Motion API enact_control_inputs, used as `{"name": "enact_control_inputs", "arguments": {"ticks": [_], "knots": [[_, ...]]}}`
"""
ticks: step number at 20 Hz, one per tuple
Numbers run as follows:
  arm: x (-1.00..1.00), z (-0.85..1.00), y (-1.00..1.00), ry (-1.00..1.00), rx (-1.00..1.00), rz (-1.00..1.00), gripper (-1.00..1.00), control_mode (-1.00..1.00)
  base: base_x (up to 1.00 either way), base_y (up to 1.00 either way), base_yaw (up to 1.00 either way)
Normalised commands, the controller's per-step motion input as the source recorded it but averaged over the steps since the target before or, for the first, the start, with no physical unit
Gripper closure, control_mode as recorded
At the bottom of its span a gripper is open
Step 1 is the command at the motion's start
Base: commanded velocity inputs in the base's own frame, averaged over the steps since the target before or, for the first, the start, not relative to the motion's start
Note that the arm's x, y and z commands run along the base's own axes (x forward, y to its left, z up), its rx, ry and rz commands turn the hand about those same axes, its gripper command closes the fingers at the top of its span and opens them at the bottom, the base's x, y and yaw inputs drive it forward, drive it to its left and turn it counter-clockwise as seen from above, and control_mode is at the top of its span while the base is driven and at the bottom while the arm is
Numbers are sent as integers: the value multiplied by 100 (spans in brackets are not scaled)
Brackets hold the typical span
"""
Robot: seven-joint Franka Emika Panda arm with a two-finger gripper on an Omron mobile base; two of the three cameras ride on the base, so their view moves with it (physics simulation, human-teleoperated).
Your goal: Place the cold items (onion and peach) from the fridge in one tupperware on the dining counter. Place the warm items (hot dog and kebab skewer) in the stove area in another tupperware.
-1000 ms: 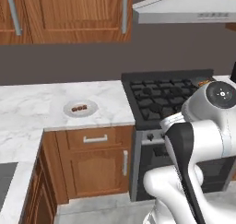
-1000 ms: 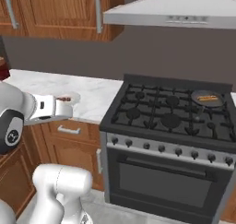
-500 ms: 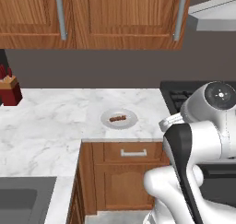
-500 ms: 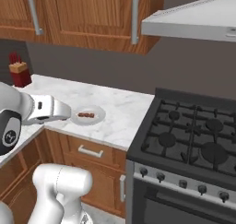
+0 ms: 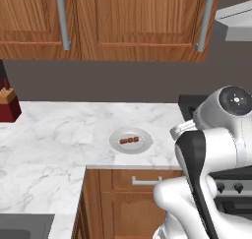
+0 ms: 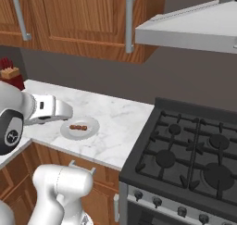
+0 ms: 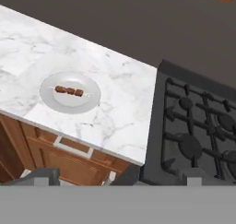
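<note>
The kebab skewer, a stick of brown meat chunks, lies on a small white plate on the marble counter, left of the stove. My gripper is open and holds nothing. It hovers above and in front of the counter's edge, well short of the plate, with its dark fingertips spread wide. The hot dog, onion, peach and tupperware are out of view.
A black gas stove adjoins the counter on the right, under a steel hood. A red knife block stands at the counter's far left. Wooden cabinets hang overhead. A sink corner shows low left.
The base has moved left along the counter, so the whole scene slid right: the stove went toward the edge and the plate with the skewer came closer. The gripper stayed open.
</note>
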Motion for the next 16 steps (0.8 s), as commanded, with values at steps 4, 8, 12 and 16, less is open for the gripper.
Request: {"name": "enact_control_inputs", "arguments": {"ticks": [4,8,12,16], "knots": [[33,-27,22,15,0,30,-100,-100,0,0,0],[42,-30,38,23,-5,59,-100,-100,0,0,0],[34,-33,52,17,-19,63,-100,-100,0,0,0],[18,-46,47,3,-26,41,-100,-100,0,0,0]]}}
